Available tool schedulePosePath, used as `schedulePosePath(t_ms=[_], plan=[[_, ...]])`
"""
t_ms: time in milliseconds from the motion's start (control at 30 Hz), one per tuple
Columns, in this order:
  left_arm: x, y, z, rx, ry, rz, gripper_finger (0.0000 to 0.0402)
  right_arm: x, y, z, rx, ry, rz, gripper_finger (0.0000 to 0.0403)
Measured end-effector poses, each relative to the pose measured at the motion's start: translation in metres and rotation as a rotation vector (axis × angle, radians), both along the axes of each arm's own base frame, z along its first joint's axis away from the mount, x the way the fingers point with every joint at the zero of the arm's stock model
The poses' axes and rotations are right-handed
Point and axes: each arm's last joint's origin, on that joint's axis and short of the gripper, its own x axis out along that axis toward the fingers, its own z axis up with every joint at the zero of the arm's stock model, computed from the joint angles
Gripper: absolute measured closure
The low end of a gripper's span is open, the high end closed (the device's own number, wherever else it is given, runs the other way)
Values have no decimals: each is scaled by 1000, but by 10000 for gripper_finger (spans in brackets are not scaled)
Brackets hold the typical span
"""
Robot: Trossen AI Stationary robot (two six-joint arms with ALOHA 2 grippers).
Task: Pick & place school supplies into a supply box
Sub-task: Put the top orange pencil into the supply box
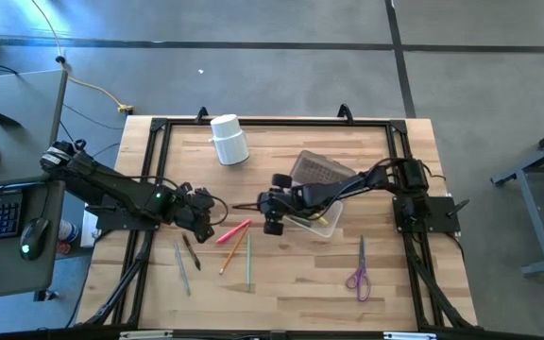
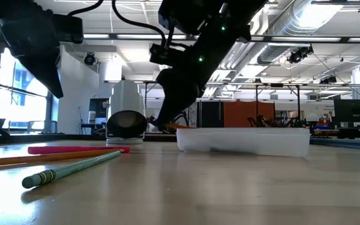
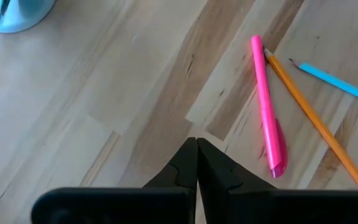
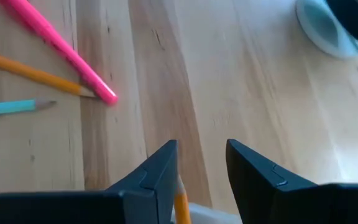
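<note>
My left gripper (image 1: 215, 210) (image 3: 196, 148) is shut with nothing in it, its tips just over bare wood beside a pink pen (image 3: 266, 106) (image 1: 234, 230). An orange pencil (image 3: 316, 121) and a green pencil (image 1: 248, 260) lie flat next to the pen. My right gripper (image 1: 261, 205) (image 4: 201, 162) stands open at the left end of the clear supply box (image 1: 321, 194) (image 2: 242, 140). The end of another orange pencil (image 4: 182, 205) shows low between its fingers, at the box's rim. Purple scissors (image 1: 359, 274) lie near the front right. My right gripper slants down from the table's right toward the box's left end. The orange pencil's end (image 4: 182, 205) lies close against one finger (image 4: 157, 180); I cannot tell whether that finger touches it.
A white cup (image 1: 229, 140) (image 2: 125, 119) stands upright at the far middle. A grey pencil (image 1: 181, 267) and a dark pen (image 1: 191, 252) lie near the front left. Bare wood stretches between the two grippers and along the near edge.
</note>
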Motion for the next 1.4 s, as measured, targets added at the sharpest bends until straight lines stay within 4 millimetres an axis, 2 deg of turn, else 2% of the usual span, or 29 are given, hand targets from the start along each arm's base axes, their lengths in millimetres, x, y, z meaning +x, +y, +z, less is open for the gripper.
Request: schedulePosePath(t_ms=[500, 900, 1100, 1400], plan=[[0, 0, 0, 3, -1, 1, 354, -23, -1, -9, 50, 232, -74, 281], [3, -1, 0, 11, -26, 7, 364, -31, -2, 29, 56, 125, -137, 281], [3, -1, 0, 11, -32, 7, 356, -31, -2, 27, 85, 113, -181, 281], [3, -1, 0, 12, -34, 8, 364, -41, -4, 22, 63, 210, -239, 281]])
